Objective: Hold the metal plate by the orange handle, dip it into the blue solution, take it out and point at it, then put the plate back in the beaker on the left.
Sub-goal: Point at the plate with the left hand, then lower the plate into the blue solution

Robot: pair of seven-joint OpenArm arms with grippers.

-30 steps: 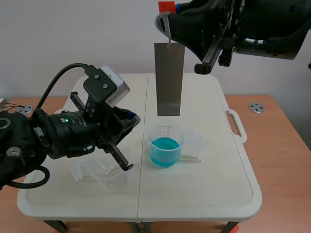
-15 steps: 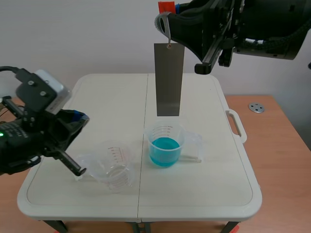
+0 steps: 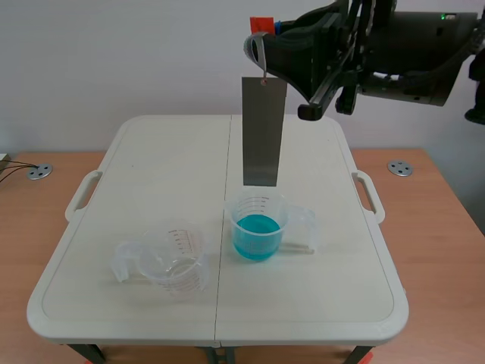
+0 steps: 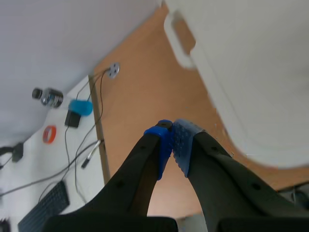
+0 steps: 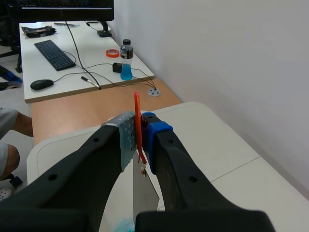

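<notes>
Metal plate [image 3: 264, 129] hangs upright over the beaker of blue solution [image 3: 258, 227], with its lower edge just above the rim and not dipped. It is almost where it was a second ago. Your right gripper [image 3: 262, 39] is clamped on the orange handle [image 3: 261, 22] at the plate's top.

What changed is your left arm. It stood over the empty beaker [image 3: 168, 260] a second ago, had pulled back half a second ago, and is now out of the scene view. That beaker now shows in full, near the front edge and left of the blue one.

Both beakers sit on a white folding table [image 3: 151, 152], which stands on a wooden desk [image 3: 443, 220] against a pale wall [image 3: 114, 53].

The left wrist view shows the left gripper [image 4: 172, 134]. Its pads are pressed together on nothing, off the table's side over the desk, near the table's carry handle [image 4: 181, 41].

The right wrist view shows the handle [image 5: 137, 121] pinched between the right gripper's pads. Farther off are a keyboard [image 5: 54, 54], a mouse [image 5: 41, 84] and a bottle [image 5: 126, 65].
</notes>
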